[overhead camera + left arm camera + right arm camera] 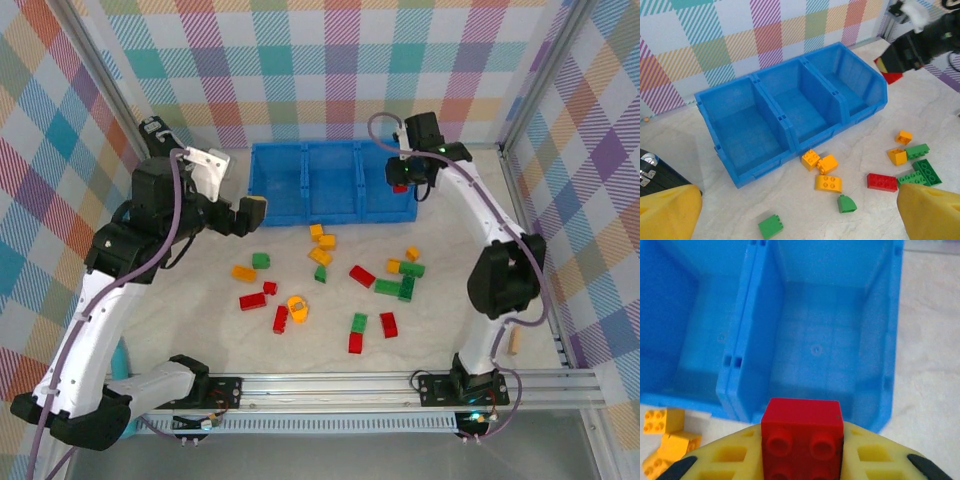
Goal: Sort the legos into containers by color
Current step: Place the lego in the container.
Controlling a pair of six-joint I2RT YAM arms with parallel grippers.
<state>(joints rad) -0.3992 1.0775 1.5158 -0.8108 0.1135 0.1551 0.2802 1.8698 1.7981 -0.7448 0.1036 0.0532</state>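
Right claw point(802, 456) pinches red brick point(802, 432), seemingly over tray point(890, 340); left claw point(252, 213) (spread) above legos point(828, 183).

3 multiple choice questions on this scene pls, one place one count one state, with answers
1. Where is the red brick?
A) held in the right gripper, by the blue tray's right-end compartment
B) on the table by the left arm
C) inside the tray's middle compartment

2. How many compartments has the tray?
A) two
B) three
C) four

3. How is the left gripper?
A) shut on a green brick
B) shut on a yellow brick
C) open, holding nothing

Answers: 1 A, the right wrist view shows it clamped before that compartment; 2 B, the left wrist view shows three side by side; 3 C, its jaws stand apart, nothing between.
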